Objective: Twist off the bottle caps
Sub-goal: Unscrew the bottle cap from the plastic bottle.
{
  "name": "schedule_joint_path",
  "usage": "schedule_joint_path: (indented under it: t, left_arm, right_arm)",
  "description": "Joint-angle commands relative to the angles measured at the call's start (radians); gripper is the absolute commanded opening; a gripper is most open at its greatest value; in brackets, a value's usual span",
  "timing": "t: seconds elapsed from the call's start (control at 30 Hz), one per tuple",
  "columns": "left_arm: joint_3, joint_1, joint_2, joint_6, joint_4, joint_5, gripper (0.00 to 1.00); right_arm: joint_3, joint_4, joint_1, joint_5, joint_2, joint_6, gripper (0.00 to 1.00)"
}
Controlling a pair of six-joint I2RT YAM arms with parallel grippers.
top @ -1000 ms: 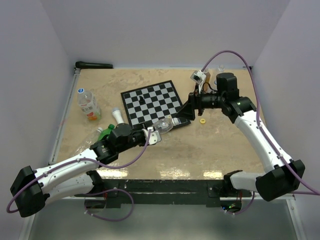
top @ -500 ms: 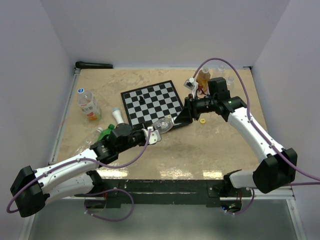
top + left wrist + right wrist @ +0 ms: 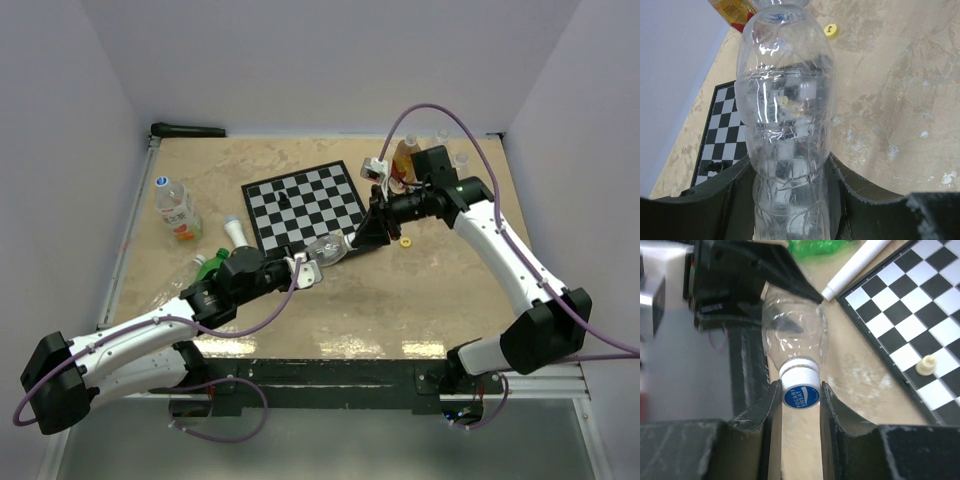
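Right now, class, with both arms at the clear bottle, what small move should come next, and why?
Probably twist the right gripper to loosen the blue-topped cap: it is shut on that cap, while the left gripper holds the clear bottle by its body.

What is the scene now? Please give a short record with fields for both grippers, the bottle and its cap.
left gripper: shut on the clear bottle, around its body
right gripper: shut on the blue-and-white cap, a finger each side
clear bottle: held between the arms, by the chessboard's near edge
blue-and-white cap: on the bottle's neck
yellow cap: loose on the table, right of the chessboard
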Motion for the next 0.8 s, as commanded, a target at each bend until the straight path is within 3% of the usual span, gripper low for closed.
schedule_joint_path:
  t: [0.0,0.17,0.23,0.3,0.77]
  left_arm:
    - [0.030,0.006,0.004,-0.024,0.008,0.054,0.02]
    - [0.034,0.006,0.019,-0.025,-0.007,0.116,0.02]
    - [0.034,0.006,0.024,-0.027,-0.010,0.117,0.02]
    - [0.034,0.006,0.025,-0.025,-0.012,0.119,0.02]
    - [0.042,0.006,0.033,-0.024,-0.020,0.123,0.02]
  right_arm:
    - [0.190,-0.400,0.019,0.000,0.068,-0.704,0.00]
    - [0.171,-0.421,0.020,0.074,-0.022,-1.201,0.00]
    - [0.089,-0.311,0.023,0.101,-0.107,-1.299,0.00]
    - [0.093,-0.327,0.023,0.106,-0.121,-1.389,0.00]
    - [0.041,-0.304,0.023,0.026,-0.155,-1.255,0.02]
